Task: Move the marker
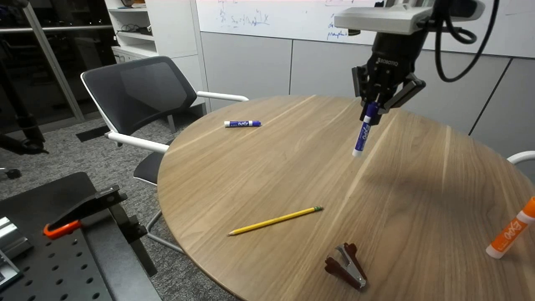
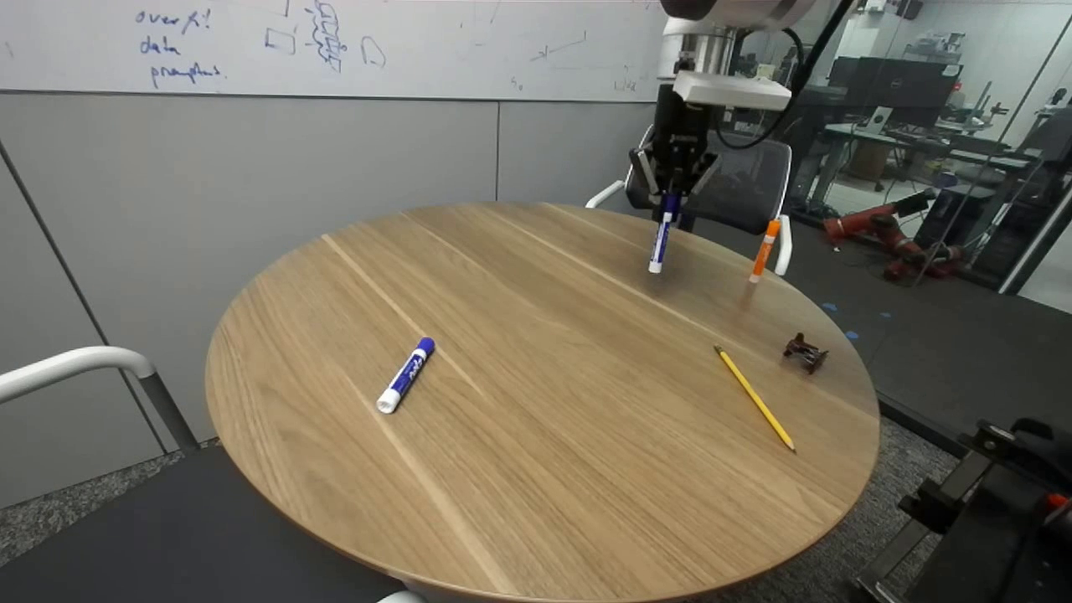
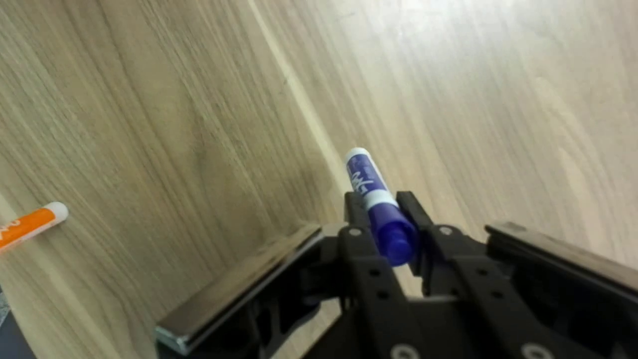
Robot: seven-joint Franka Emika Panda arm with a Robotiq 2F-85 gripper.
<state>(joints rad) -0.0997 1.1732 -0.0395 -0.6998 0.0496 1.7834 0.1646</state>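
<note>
We see the black two-fingered gripper (image 3: pixel 382 203), its jaws clenched around the cap end of the thick white-and-blue-purple marker (image 1: pixel 363 136), which hangs white end down above the round wood-grained table (image 1: pixel 271 175). On that table we find another white-and-blue-purple marker (image 2: pixel 406 375) lying flat, well apart; a yellow pencil (image 2: pixel 755 400); a brown-and-silver staple remover (image 1: pixel 353 266) near it; and an orange-and-white marker (image 2: pixel 764 251) standing on its white end.

Robot arm (image 2: pixel 754 12) up high, wrist (image 2: pixel 702 54) pointing downward, black fingers (image 3: pixel 417 212) angled down, close together, gripping
</note>
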